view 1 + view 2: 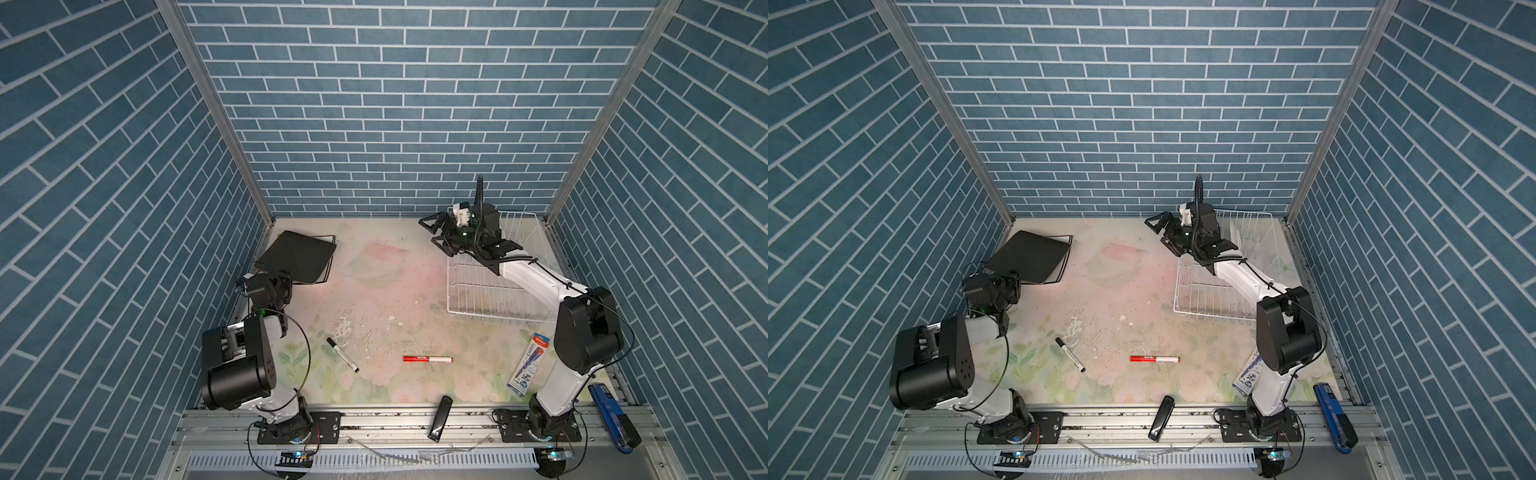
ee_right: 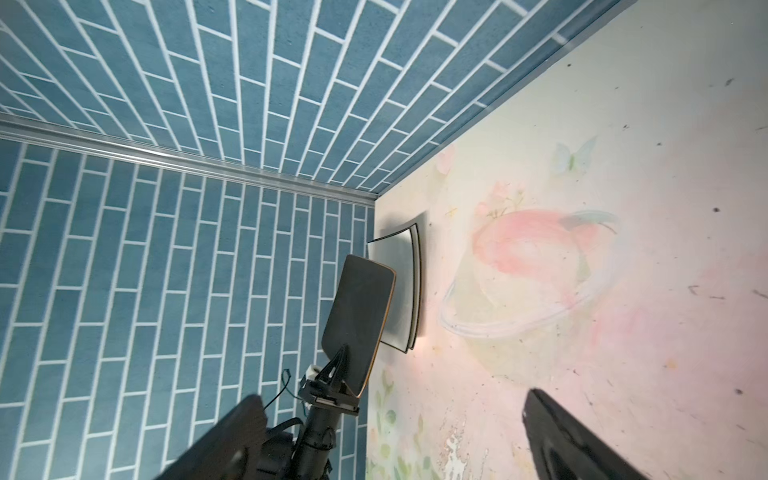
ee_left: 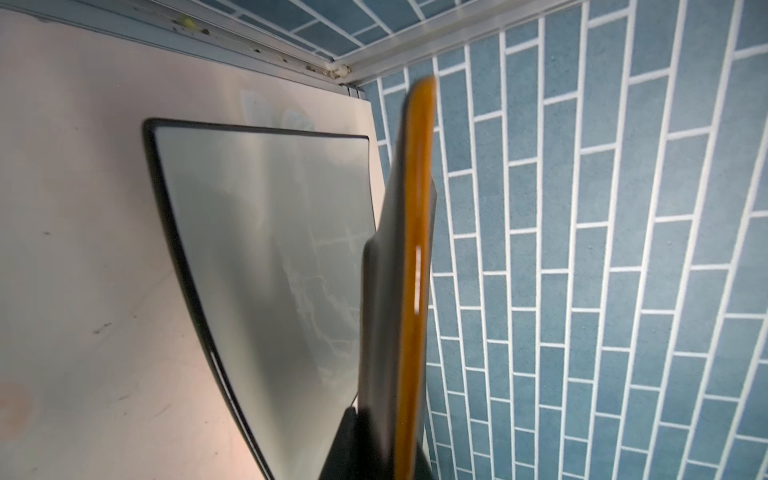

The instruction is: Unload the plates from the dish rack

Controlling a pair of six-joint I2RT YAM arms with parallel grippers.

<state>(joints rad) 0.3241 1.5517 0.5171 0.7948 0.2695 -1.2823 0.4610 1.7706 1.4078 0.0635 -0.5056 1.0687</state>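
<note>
Blue brick-pattern walls with white grout close in three sides: a back wall (image 1: 395,104) and two side walls (image 1: 83,166), joined at bare aluminium corner posts (image 1: 216,112). The tabletop (image 1: 386,291) carries a pale pastel print of flowers and a ringed planet, with a worn white patch (image 1: 347,328). An aluminium rail (image 1: 395,419) lines the front edge.

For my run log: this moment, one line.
left gripper: shut on black plate | over white plates | right gripper: open, near dish rack

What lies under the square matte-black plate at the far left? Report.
Square white plates with thin black rims, stacked on the table; the black plate covers most, so their count is unclear.
</note>
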